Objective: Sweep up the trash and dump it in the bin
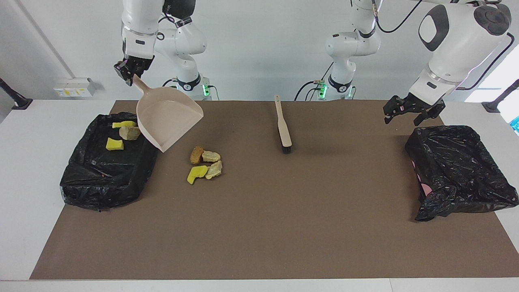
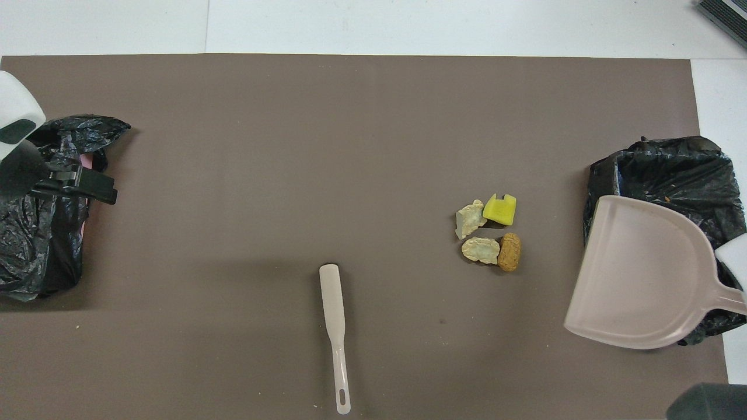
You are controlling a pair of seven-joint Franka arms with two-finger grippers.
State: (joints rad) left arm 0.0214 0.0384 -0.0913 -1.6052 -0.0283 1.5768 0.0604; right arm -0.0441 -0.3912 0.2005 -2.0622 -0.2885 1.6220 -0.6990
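Observation:
My right gripper (image 1: pixel 129 78) is shut on the handle of the beige dustpan (image 1: pixel 167 117). It holds the pan tilted, mouth down, in the air over the edge of a black-lined bin (image 1: pixel 103 182). The pan looks empty, also in the overhead view (image 2: pixel 642 274). Three trash pieces lie in that bin: two yellow sponge bits (image 1: pixel 114 144) and a beige lump (image 1: pixel 129 133). Several more pieces (image 1: pixel 204 164) lie in a cluster on the brown mat beside the bin, also in the overhead view (image 2: pixel 490 233). The brush (image 1: pixel 283 129) lies on the mat. My left gripper (image 1: pixel 412 112) is open and empty.
A second black-lined bin (image 1: pixel 458 170) stands at the left arm's end of the table, with my left gripper hovering by its edge nearer to the middle of the mat. The brown mat (image 1: pixel 284 227) covers most of the white table.

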